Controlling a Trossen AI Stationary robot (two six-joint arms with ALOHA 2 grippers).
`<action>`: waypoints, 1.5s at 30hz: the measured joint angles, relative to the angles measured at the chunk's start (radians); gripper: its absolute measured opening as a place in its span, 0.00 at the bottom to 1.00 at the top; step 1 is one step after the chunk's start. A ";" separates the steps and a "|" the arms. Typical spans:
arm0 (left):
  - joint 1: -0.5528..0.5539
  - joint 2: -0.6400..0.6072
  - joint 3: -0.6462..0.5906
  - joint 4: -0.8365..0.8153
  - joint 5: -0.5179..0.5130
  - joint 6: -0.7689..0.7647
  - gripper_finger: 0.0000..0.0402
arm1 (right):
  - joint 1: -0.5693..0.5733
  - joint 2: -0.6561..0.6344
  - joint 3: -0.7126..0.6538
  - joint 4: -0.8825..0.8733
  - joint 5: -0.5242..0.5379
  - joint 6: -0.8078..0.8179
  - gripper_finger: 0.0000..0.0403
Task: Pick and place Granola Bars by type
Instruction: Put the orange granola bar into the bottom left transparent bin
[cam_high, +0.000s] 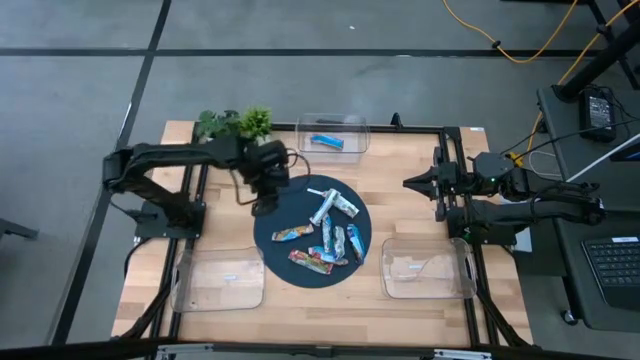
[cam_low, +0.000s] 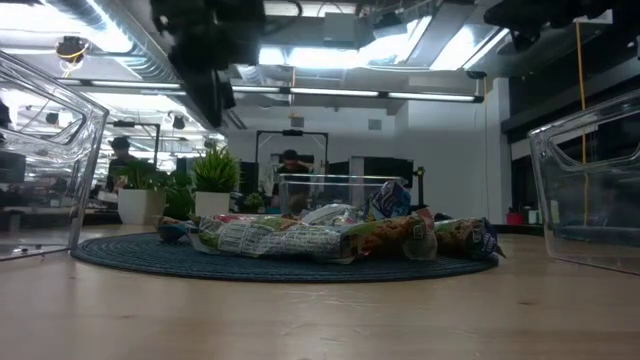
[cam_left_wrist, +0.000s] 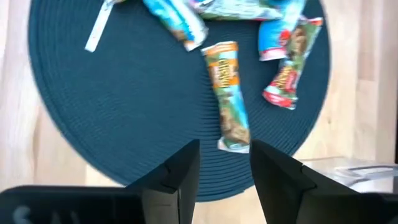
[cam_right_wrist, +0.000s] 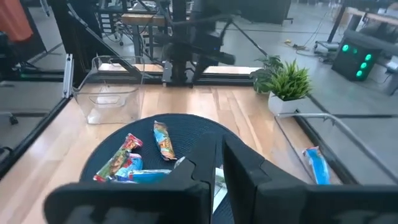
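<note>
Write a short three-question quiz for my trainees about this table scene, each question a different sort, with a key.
1. True or false: the clear bin beside the plant holds a blue bar.
2. Which gripper is above the round mat? A) left B) right
3. Fill in: the left gripper has its fingers ____, nothing between them.

Key: 1 true; 2 A, the right gripper waits off to the side; 3 open.

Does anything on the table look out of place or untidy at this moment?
Only a little. The granola bars lie in a loose, overlapping pile on the round dark mat, at mixed angles. A thin white strip, not a bar, lies near the mat's edge. One blue bar already sits alone in the clear bin. Nothing looks spilled or damaged.
</note>
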 joint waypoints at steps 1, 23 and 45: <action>-0.017 -0.016 -0.007 0.004 -0.001 -0.002 0.33 | 0.000 0.000 0.000 0.004 0.001 -0.010 0.08; -0.285 0.113 -0.008 0.092 -0.253 -0.031 0.36 | 0.000 0.001 0.000 0.069 0.052 -0.022 0.08; -0.286 0.390 -0.008 0.296 -0.243 -0.004 0.58 | 0.000 0.001 0.000 0.059 0.051 -0.005 0.08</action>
